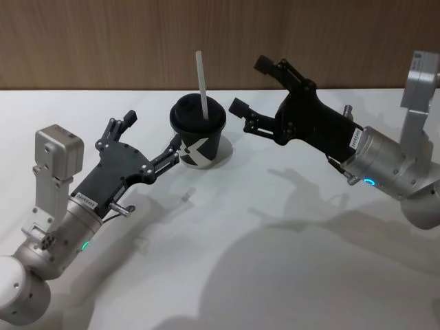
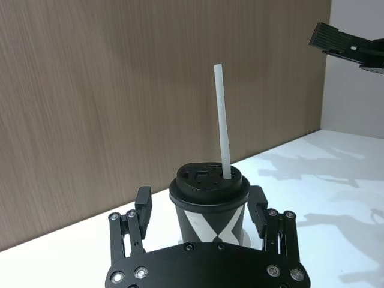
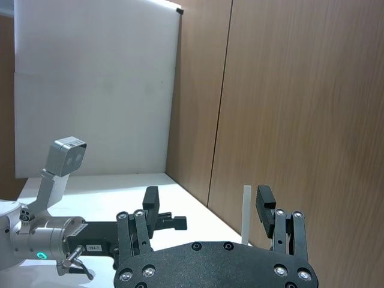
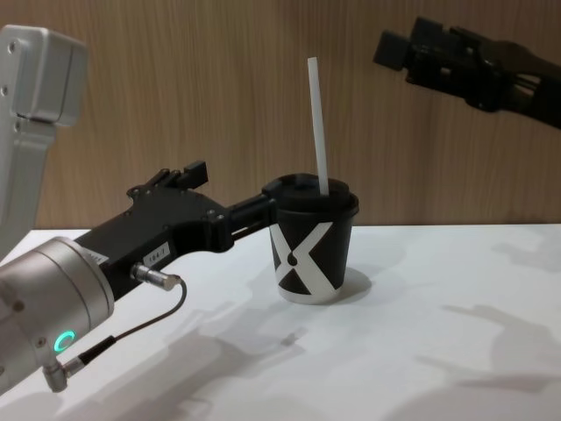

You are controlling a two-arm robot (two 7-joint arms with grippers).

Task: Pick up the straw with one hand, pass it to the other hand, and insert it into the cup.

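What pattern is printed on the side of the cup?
The cup is black with a large white X mark, clearest in the chest view.

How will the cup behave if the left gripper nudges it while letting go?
The cup looks like light paper with a narrow base, so it may slide or tip. The straw standing tall through its lid adds leverage. The left gripper has open fingers either side of it, so back straight out.

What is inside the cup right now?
The straw stands through the lid of the cup. Its lower end and any contents are hidden by the lid.
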